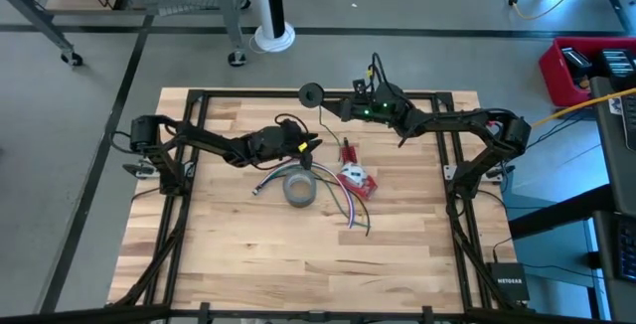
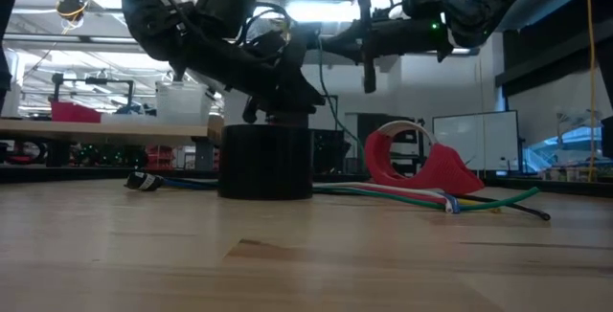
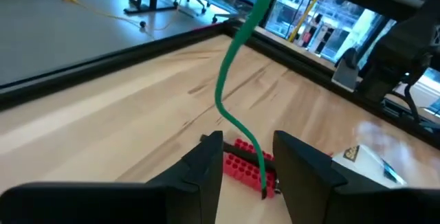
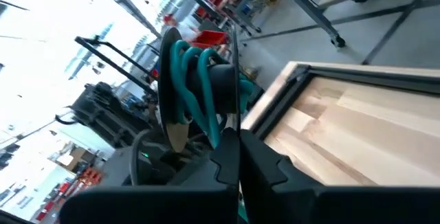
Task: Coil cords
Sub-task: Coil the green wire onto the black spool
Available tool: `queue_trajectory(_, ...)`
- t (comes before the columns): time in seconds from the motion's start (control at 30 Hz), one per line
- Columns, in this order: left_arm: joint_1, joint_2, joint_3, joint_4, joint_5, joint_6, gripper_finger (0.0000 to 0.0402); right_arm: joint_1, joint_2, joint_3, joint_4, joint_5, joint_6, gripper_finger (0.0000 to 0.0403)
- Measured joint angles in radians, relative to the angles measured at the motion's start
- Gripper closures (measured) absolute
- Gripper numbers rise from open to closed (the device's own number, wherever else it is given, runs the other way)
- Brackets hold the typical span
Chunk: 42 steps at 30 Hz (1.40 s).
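A green cord (image 3: 230,80) is partly wound on a small dark spool (image 4: 206,80), which my right gripper (image 4: 232,159) holds shut above the table's far middle; the spool also shows in the high view (image 1: 311,93). The cord's free end hangs down from the spool near the fingers of my left gripper (image 3: 247,165), which is open, well above the table near the grey tape roll (image 1: 300,189). The cord's tip (image 3: 263,188) touches neither finger; I cannot tell whether it hangs in the gap or beyond the fingertips. My right gripper pinches the thin flange of the spool (image 4: 234,124) at its edge between its two shut fingers. The spool is lifted clear of the table, with several green turns (image 4: 187,73) round its core. The flange shows edge-on in the low view (image 2: 369,68).
A red tape dispenser (image 1: 355,179) and a red toothed piece (image 3: 242,168) lie right of the tape roll. Several loose coloured cords (image 1: 338,205) lie on the wood beside and under the roll. A black frame (image 1: 199,95) rims the table.
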Motion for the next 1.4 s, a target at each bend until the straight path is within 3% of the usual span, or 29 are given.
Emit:
queue_trajectory(0.4,0.021,0.0,0.0,0.064,-0.017,0.038,0.0282,0.004,0.0,0.0,0.141,-0.078,0.053,0.04)
queue_trajectory(1.4,0.012,0.003,0.019,0.119,-0.017,0.099,0.0282,0.073,0.0,0.0,0.255,-0.052,0.05,0.04)
